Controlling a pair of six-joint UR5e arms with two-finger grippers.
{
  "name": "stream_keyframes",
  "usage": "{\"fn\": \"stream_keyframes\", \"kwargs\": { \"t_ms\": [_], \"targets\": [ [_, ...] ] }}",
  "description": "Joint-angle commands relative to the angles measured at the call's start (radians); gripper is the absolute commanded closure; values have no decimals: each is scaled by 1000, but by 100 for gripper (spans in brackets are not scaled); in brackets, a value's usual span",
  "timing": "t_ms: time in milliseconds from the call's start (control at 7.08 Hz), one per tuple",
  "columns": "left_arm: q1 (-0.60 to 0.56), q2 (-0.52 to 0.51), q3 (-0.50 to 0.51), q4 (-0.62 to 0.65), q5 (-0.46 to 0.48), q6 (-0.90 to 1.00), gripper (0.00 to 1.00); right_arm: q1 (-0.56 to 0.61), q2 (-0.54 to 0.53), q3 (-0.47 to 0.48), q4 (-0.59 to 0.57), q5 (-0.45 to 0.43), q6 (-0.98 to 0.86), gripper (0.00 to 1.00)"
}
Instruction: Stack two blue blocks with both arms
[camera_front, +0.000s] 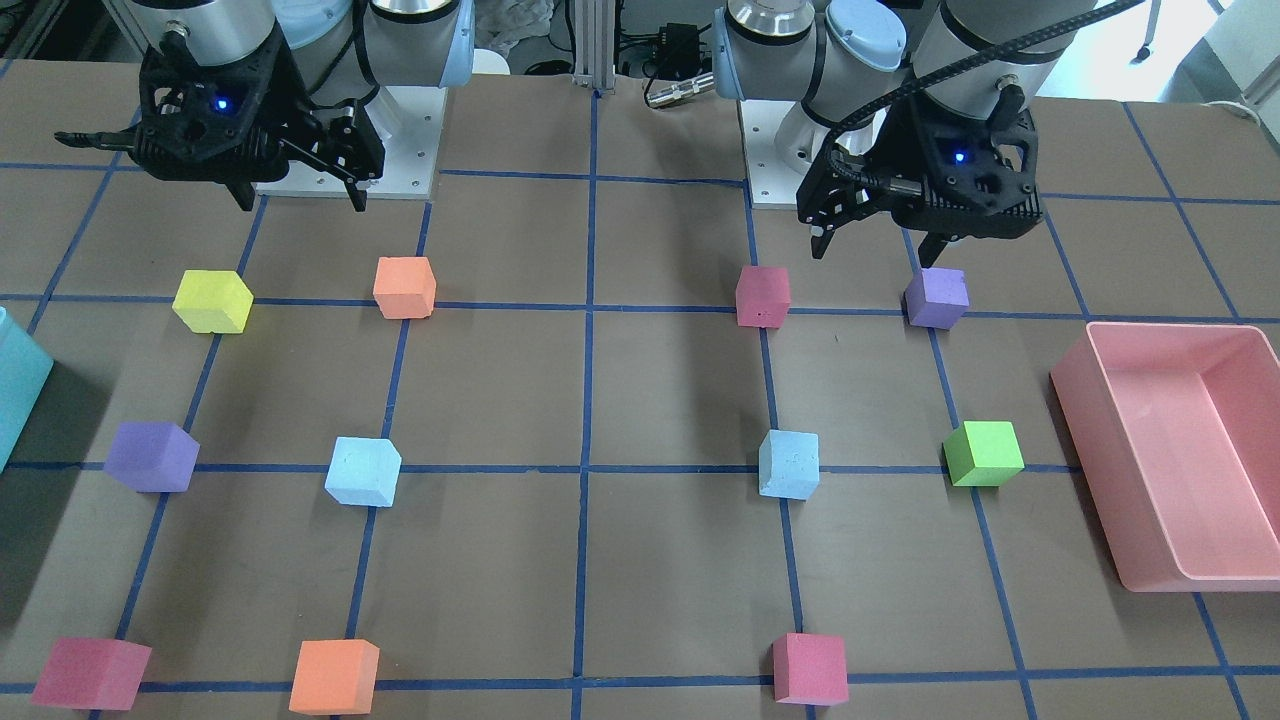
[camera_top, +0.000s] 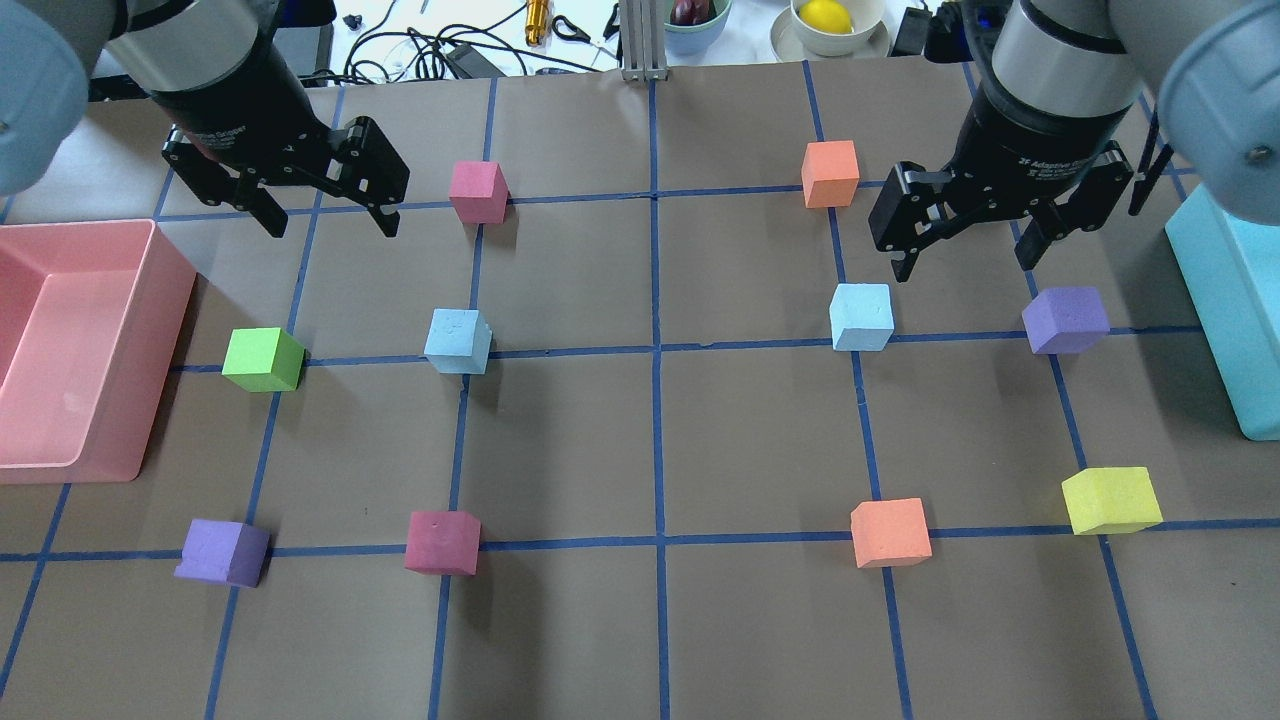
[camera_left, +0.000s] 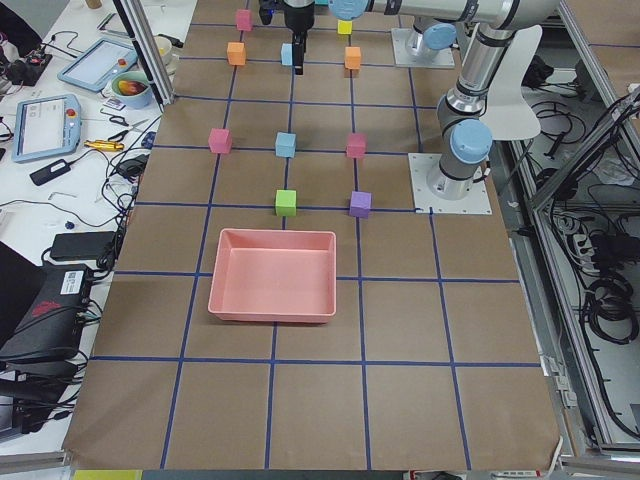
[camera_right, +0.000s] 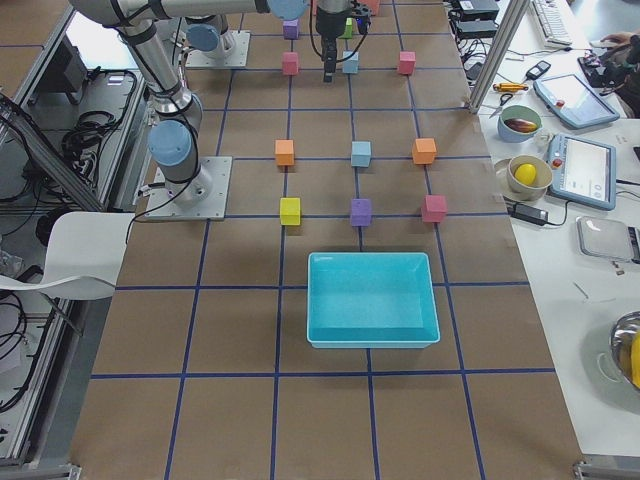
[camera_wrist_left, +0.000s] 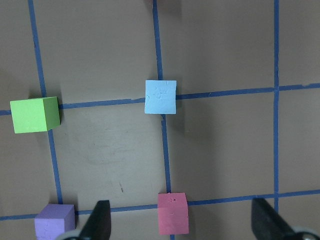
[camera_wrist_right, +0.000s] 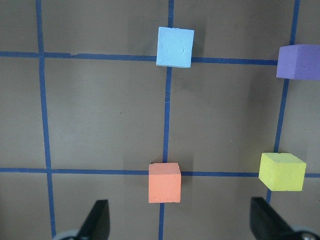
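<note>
as both arms hang over the row of cubes nearest the robot, the first danger is just below them. in the wrist views the dark pink foam cube (camera_wrist_left: 173, 213) shows between the fingers of the left gripper (camera_top: 330, 222), and the orange foam cube (camera_wrist_right: 164, 182) between those of the right gripper (camera_top: 965, 262). a straight descent would probably take a wrong colour.

one row further out lie the targets, the pale sky-blue foam cube on the left side (camera_top: 458, 341) and the pale sky-blue foam cube on the right side (camera_top: 861, 316), well apart from each other. soft foam may deform under a hard squeeze, a block released off-centre may tip off the lower one, and the arms could collide where they meet. the green foam cube (camera_top: 263, 359) and the purple foam cube (camera_top: 1065, 320) stand in the same row and could be knocked.

both grippers are spread wide, hold nothing and touch nothing, well above the brown table (camera_top: 560, 450).
</note>
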Motion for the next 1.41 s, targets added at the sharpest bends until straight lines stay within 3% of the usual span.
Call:
{"fn": "stream_keyframes", "kwargs": {
  "t_ms": [0,847,988,1271],
  "targets": [
    [1,0,0,0,0,2,0,1,0,0,-1,0,-1,0],
    [1,0,0,0,0,2,0,-5,14,0,-31,-1,-16,0],
    [2,-2,0,0,0,2,0,-5,54,0,-41,-1,-19,0],
    [1,-2,0,0,0,2,0,-5,175,-8,-184,2,-11,0]
  ]
}}
